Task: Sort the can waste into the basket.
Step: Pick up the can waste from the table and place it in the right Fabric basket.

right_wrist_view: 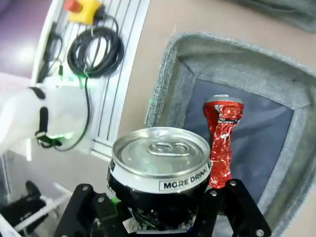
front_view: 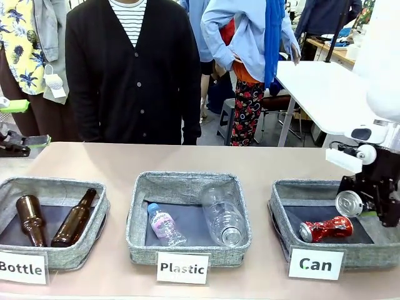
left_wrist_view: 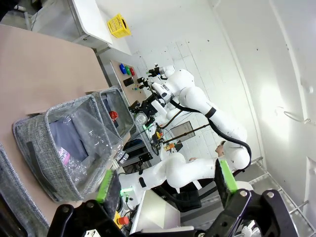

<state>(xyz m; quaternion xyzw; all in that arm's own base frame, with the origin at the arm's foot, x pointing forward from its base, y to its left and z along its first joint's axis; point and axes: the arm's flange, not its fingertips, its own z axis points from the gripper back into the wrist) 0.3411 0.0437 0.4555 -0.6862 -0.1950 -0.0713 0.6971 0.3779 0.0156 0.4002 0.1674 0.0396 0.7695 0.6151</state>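
Note:
My right gripper (front_view: 359, 201) is shut on the dark can (front_view: 349, 203) with a silver rim and holds it tilted just above the right end of the grey "Can" basket (front_view: 375, 255). In the right wrist view that can (right_wrist_view: 160, 163) sits between the black fingers of my right gripper (right_wrist_view: 160, 210), its lid facing the camera. A crushed shiny red can (front_view: 326, 229) lies on the basket's dark lining, and below the held can that red can (right_wrist_view: 221, 143) shows inside the basket (right_wrist_view: 173, 74). My left gripper (left_wrist_view: 165, 180) is open and holds nothing, off the table's left end (front_view: 22, 125).
The "Plastic" basket (front_view: 140, 212) in the middle holds clear plastic bottles (front_view: 223, 215). The "Bottle" basket (front_view: 94, 234) on the left holds two brown glass bottles (front_view: 75, 219). White signs stand along the near edge. A person in a black cardigan (front_view: 131, 75) stands at the far side.

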